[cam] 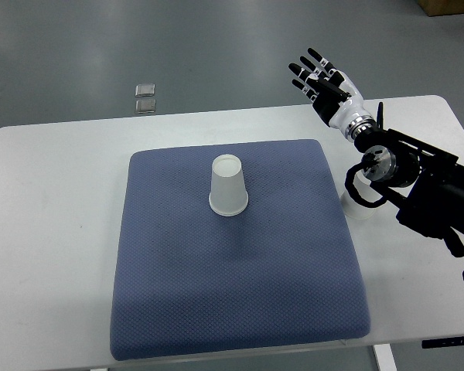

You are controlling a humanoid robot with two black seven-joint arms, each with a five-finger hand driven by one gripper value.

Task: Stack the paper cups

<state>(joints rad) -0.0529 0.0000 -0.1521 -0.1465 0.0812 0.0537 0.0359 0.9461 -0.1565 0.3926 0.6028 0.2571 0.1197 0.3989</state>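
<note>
A white paper cup stands upside down on the blue mat, a little above the mat's middle. It looks like a single cup or a tight stack; I cannot tell which. My right hand is raised past the table's far right edge, up and to the right of the cup, with its fingers spread and nothing in it. Its black arm comes in from the right edge. The left arm is not in view.
The blue mat lies on a white table. Two small grey squares lie on the floor beyond the table's far edge. A brown box corner shows at the top right.
</note>
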